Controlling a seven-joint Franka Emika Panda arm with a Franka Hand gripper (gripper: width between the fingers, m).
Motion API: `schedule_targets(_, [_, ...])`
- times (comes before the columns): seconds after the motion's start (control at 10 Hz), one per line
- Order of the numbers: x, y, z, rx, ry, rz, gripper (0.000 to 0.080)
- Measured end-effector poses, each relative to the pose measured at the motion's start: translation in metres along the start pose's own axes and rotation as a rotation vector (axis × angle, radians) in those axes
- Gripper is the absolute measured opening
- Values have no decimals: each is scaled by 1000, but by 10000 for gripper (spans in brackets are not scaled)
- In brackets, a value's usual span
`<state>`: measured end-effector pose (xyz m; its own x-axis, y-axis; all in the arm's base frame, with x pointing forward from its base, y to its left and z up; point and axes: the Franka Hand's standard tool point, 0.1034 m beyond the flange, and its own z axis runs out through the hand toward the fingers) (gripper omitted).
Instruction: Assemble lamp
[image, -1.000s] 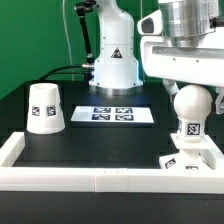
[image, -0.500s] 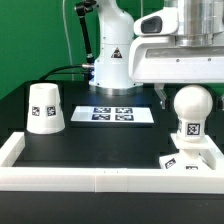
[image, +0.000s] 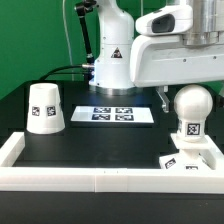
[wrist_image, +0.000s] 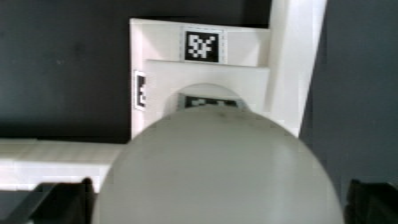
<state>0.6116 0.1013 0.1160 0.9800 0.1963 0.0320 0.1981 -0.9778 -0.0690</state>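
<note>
The ball-topped bulb (image: 191, 110) stands upright on the flat square base (image: 172, 162) at the exterior view's right, against the white rail. My gripper (image: 178, 92) is around the bulb's ball, open and holding nothing. In the wrist view the bulb's round top (wrist_image: 217, 165) fills the space between my two dark fingertips (wrist_image: 59, 202), and the base (wrist_image: 205, 65) with its tags lies beyond it. The tapered shade (image: 44, 107) stands mouth down at the exterior view's left, far from my gripper.
The marker board (image: 113, 114) lies at the middle back of the black table. A raised white rail (image: 90, 179) runs along the front and sides. The arm's own pedestal (image: 112, 62) stands behind the marker board.
My gripper has turned in place around the bulb's ball. The bulb has stayed upright on the base.
</note>
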Motion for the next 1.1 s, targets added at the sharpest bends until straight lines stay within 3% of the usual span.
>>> schedule_targets(0.2, [0, 1, 0, -3, 1, -140, 698])
schedule_targets(0.5, [7, -1, -1, -41, 28, -468, 698])
schedule_targets(0.9, [5, -2, 0, -49, 7, -769, 698])
schedule_targets(1.1, [5, 0, 1, -69, -10, -948, 698])
